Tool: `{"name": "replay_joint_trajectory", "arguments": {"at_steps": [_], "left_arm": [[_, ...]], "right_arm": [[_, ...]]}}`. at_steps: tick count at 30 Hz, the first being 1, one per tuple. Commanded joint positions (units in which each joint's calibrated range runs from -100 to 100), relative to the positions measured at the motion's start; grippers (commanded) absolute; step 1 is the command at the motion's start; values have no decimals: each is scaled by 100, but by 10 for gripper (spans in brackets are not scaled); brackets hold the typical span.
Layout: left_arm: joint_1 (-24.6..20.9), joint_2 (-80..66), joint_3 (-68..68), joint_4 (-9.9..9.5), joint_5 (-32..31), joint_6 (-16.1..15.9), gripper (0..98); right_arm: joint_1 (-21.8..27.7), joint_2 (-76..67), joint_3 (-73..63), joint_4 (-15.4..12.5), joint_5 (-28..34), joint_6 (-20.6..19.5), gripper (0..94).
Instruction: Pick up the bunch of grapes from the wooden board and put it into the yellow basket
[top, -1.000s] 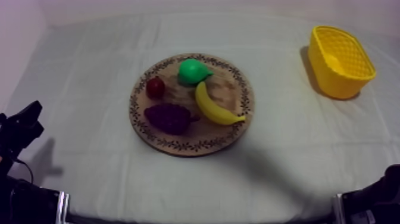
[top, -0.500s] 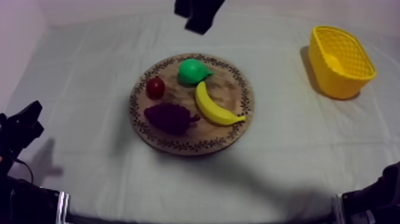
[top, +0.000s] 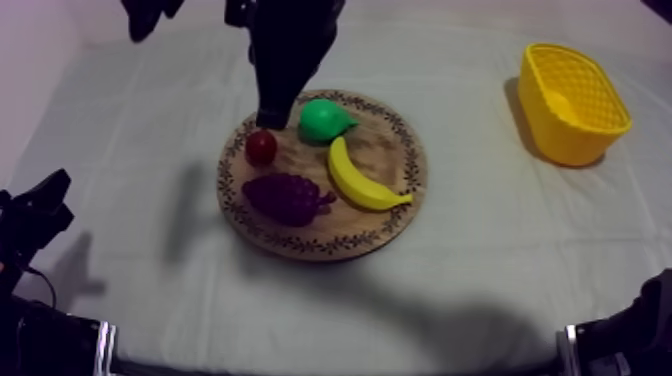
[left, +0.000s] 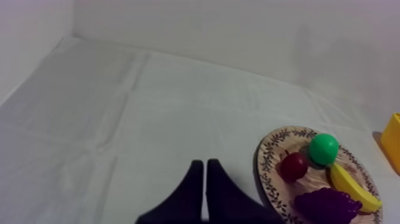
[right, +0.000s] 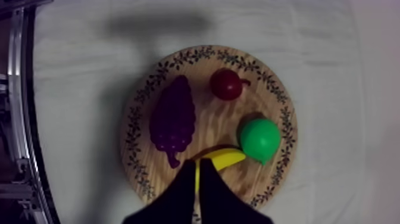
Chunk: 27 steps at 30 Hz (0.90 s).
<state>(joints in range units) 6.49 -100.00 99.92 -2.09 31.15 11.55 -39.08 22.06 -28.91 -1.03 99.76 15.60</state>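
- Sitting mid-table, the wooden board carried all four fruit; a hard downward push could have slid it.
- Yellow basket stood well apart at the right; on that long carry a weak grip might drop the load.
- Right gripper hung over the board, fingers pressed into a wedge, holding nothing; descending like that would shove the fruit, not grasp it.
- Left gripper sat low at the left, fingers together, holding nothing.
- Banana lay just beside the grapes' stem; wide jaws could snag it.
- Bunch of grapes lay on the board, untouched.
- Small red fruit was near; a bump could roll it.
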Motion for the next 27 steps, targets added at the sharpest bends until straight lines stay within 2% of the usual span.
{"name": "replay_joint_trajectory", "arguments": {"at_steps": [1, 7, 13, 15, 22, 27], "left_arm": [[-1, 0, -4, -4, -3, 0, 1], [-1, 0, -4, -4, -3, 0, 1], [-1, 0, -4, -4, -3, 0, 1], [-1, 0, -4, -4, -3, 0, 1], [-1, 0, -4, -4, -3, 0, 1], [-1, 0, -4, -4, -3, 0, 1]], "right_arm": [[-6, 57, -8, 27, 14, -11, 9], [-33, 172, -23, 121, 15, -70, 110], [-59, 196, -53, 218, 15, -84, 135], [-73, 205, -60, 263, 15, -82, 170], [-113, 231, -37, 431, 16, -85, 490], [-107, 269, 42, 473, 16, -66, 614]]}}
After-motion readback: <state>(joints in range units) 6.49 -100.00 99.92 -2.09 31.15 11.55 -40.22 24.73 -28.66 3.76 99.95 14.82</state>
